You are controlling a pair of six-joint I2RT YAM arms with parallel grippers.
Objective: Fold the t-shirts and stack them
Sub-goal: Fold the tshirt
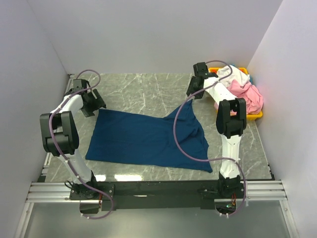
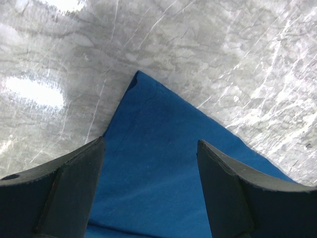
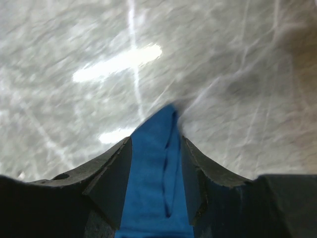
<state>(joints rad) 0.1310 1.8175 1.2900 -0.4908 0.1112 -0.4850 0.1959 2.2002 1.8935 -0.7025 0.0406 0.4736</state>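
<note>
The dark navy t-shirt [image 1: 143,141] lies spread on the marble table, plain side up. My left gripper [image 1: 95,110] is open over its far left corner, which lies flat between the fingers in the left wrist view [image 2: 158,173], where that gripper [image 2: 151,144] holds nothing. My right gripper [image 1: 193,93] is part open over the shirt's far right corner, which shows between the jaws of that gripper [image 3: 156,141]. The pink t-shirt [image 1: 251,96] and the white t-shirt [image 1: 232,75] lie crumpled in the bin.
The yellow plastic bin [image 1: 256,117] stands at the far right against the wall. White walls close in the table on the left, back and right. Bare marble [image 1: 143,91] lies beyond the navy shirt.
</note>
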